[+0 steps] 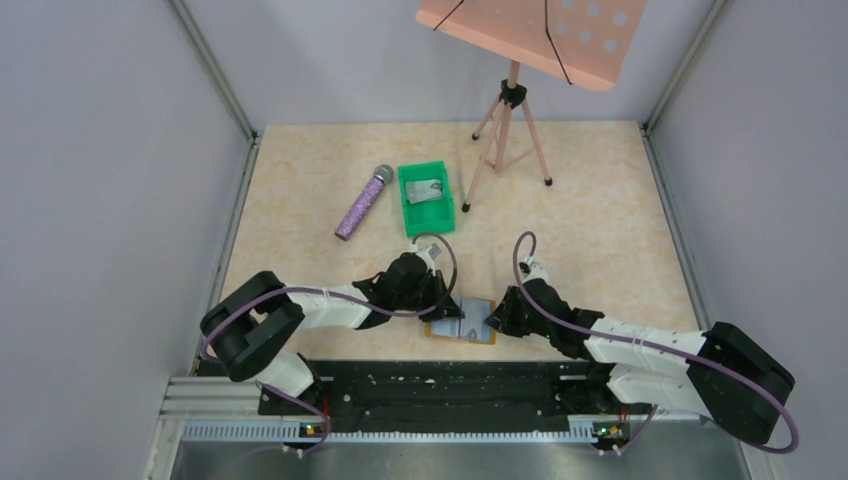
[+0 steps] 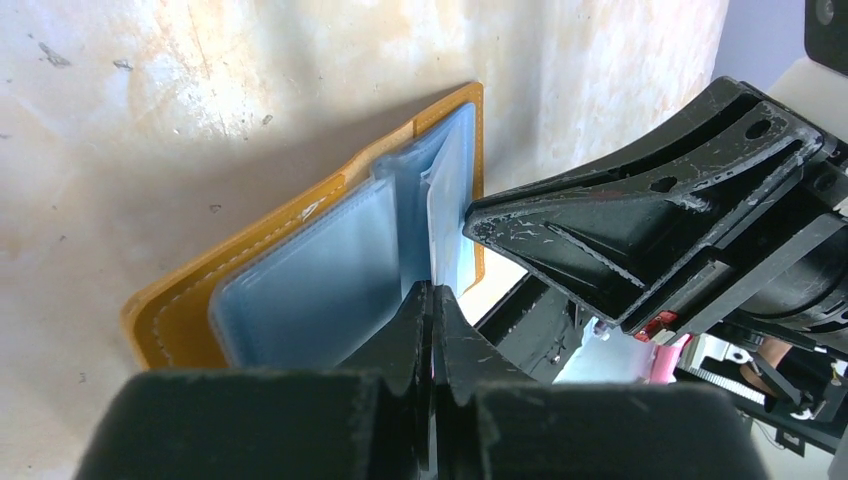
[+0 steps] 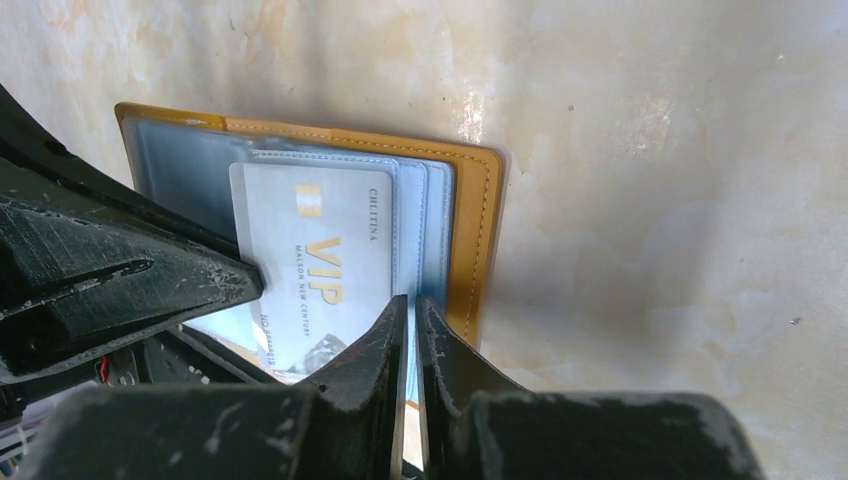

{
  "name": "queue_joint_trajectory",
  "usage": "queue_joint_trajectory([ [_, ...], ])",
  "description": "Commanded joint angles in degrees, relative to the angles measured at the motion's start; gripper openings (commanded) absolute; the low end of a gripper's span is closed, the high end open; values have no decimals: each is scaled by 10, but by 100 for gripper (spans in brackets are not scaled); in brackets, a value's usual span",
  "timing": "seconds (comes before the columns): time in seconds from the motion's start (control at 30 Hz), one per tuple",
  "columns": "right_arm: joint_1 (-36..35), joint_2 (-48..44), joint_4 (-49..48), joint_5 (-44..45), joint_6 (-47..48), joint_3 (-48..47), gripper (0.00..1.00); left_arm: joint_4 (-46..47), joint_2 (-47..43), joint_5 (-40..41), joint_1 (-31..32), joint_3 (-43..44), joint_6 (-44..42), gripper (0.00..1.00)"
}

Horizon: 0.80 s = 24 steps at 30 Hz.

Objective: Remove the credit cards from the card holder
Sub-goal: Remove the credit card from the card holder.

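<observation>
Two tools at open card holder.
The left tool and right tool each clench it; one credit card exposed inside.

The left hand and right hand flank the open tan leather card holder, a narrow gap between them. A green plastic bin, purple glitter microphone and pink tripod music stand occupy the far beige marbled bench; its right side lies open.
</observation>
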<state>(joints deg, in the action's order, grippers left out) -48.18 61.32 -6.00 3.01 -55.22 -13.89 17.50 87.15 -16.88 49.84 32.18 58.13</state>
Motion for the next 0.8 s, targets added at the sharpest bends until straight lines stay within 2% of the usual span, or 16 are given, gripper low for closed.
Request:
queue_joint_trajectory([
  [0.0, 5, 15, 47, 31, 1, 9, 7, 8, -5, -22, -12, 10, -22, 0],
  [0.17, 6, 12, 49, 34, 4, 5, 7, -28, -32, -16, -29, 11, -45, 0],
  [0.43, 6, 17, 39, 28, 12, 5, 7, -58, -36, -51, -48, 21, -70, 0],
  [0.63, 6, 9, 41, 24, 19, -7, 7, -60, -36, -50, -53, 17, -65, 0],
  [0.77, 6, 6, 48, 31, 31, -13, 7, -41, -36, -80, -69, 8, -61, 0],
])
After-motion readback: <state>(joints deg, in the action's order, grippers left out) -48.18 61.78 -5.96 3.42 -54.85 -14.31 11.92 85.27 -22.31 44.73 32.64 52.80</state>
